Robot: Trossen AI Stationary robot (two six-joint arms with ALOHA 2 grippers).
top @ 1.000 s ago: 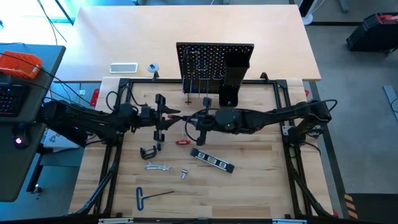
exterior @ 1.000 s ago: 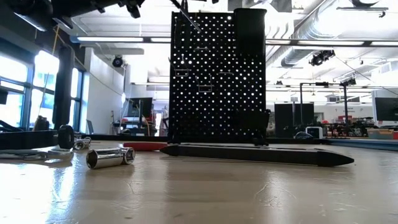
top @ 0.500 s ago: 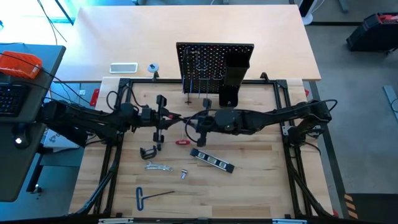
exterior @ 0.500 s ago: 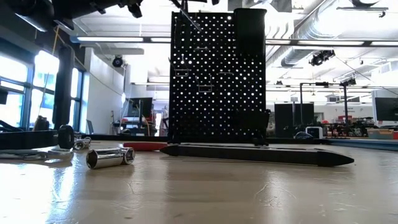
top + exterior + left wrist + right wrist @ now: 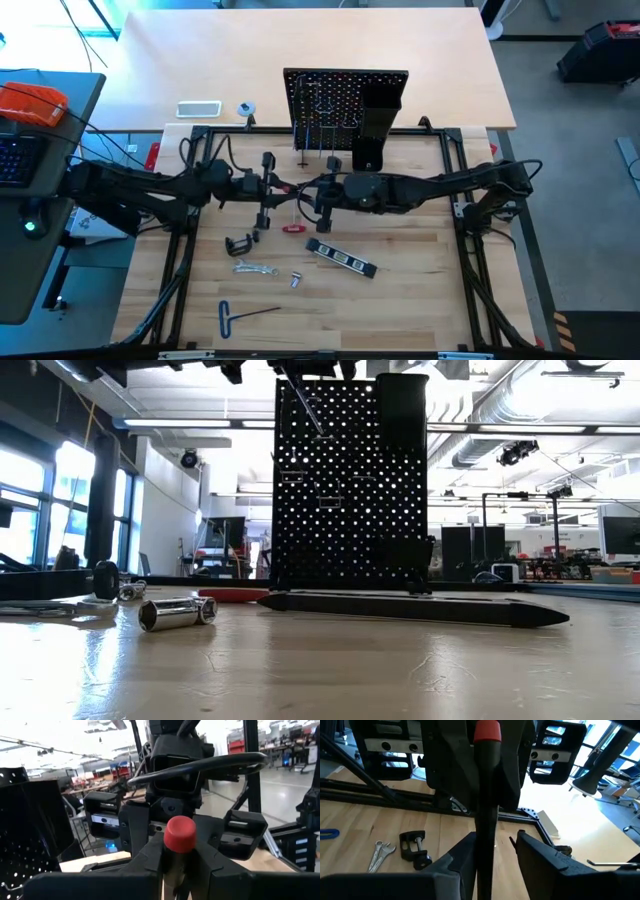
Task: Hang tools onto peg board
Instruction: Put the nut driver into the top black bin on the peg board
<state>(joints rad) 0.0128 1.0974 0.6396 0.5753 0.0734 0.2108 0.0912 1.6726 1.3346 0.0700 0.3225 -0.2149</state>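
A long black tool with a red end (image 5: 486, 795) hangs in the air between my two grippers, in front of the peg board (image 5: 345, 105). My left gripper (image 5: 272, 187) comes from the table's left and is shut on it. My right gripper (image 5: 312, 192) faces it from the right. It is open, with its fingers (image 5: 535, 852) on either side of the tool's black part. I cannot tell whether one finger still touches it. The peg board stands upright at the table's far edge and carries a tall black box holder (image 5: 375, 125). My left gripper pinches the tool at its red end (image 5: 180, 834) between its two fingers (image 5: 150, 855). The fingers come in level from the table's left. The tool is lifted clear of the table, and its black part reaches on between my right gripper's fingers.
On the wooden table lie a red-handled tool (image 5: 292, 228), a black C-clamp (image 5: 240, 243), a silver wrench (image 5: 255, 267), a small socket (image 5: 296, 280), a black-and-silver bar (image 5: 342, 257) and a blue T-handle hex key (image 5: 240, 316). A black frame (image 5: 450, 150) edges the table.
My left gripper has moved a little toward the table's right edge, closer to my right gripper, with the tool between the two. In the low view, the thin shaft at the top reaches slightly lower in front of the peg board.
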